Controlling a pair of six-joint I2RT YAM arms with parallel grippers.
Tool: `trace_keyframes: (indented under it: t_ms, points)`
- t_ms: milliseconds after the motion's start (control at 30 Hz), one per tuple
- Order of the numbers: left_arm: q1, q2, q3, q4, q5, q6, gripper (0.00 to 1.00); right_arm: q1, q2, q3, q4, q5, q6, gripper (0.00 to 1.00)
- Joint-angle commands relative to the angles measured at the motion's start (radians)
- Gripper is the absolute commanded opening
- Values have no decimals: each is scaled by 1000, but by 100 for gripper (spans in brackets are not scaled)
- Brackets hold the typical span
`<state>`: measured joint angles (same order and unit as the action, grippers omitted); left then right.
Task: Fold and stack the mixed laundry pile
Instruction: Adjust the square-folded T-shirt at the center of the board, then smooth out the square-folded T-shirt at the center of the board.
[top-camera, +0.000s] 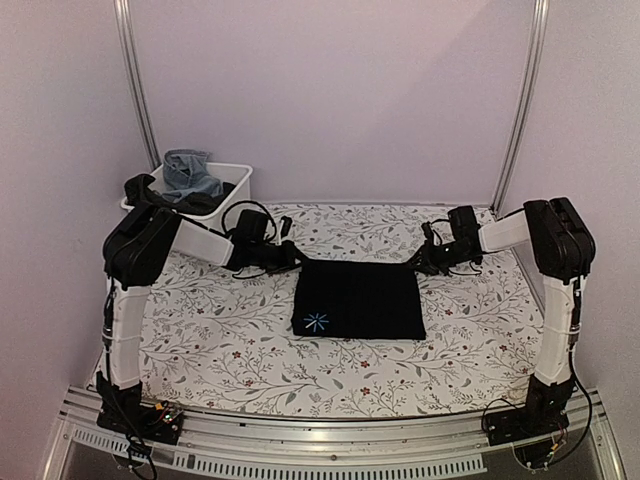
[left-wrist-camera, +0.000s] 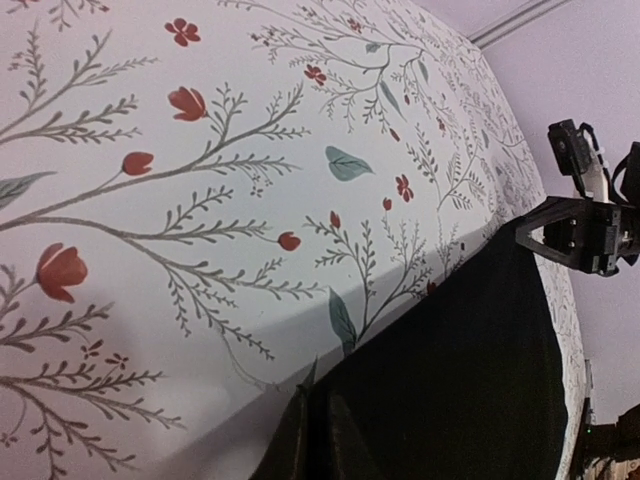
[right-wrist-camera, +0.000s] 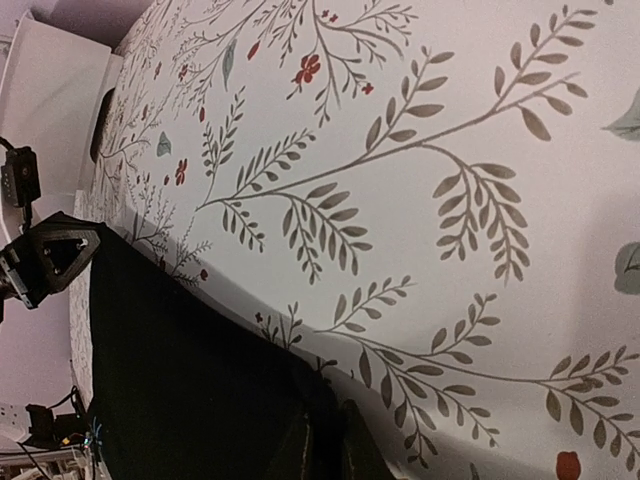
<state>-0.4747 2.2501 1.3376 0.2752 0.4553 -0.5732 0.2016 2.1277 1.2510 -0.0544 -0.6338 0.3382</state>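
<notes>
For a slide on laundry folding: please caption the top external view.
The left gripper and right gripper at the far corners of a folded black cloth on the floral table; white bin behind.

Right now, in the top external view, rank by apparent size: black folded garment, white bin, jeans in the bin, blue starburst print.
1. black folded garment
2. white bin, though it sits farther away
3. jeans, partly hidden in the bin
4. blue starburst print
</notes>
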Motion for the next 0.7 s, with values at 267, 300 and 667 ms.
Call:
trace_keyframes:
  t_ms: [267,300,667]
  points:
    - [2,-409,-296,25,-37,74,83,6,-333,-135,10,-53,10,84]
    - [-23,-437,-319,26,-21,75,85,24,-364,-164,16,-77,18,87]
    - [-292,-403,-409,273,159,-115,92,312,-479,-455,397,-236,318,92]
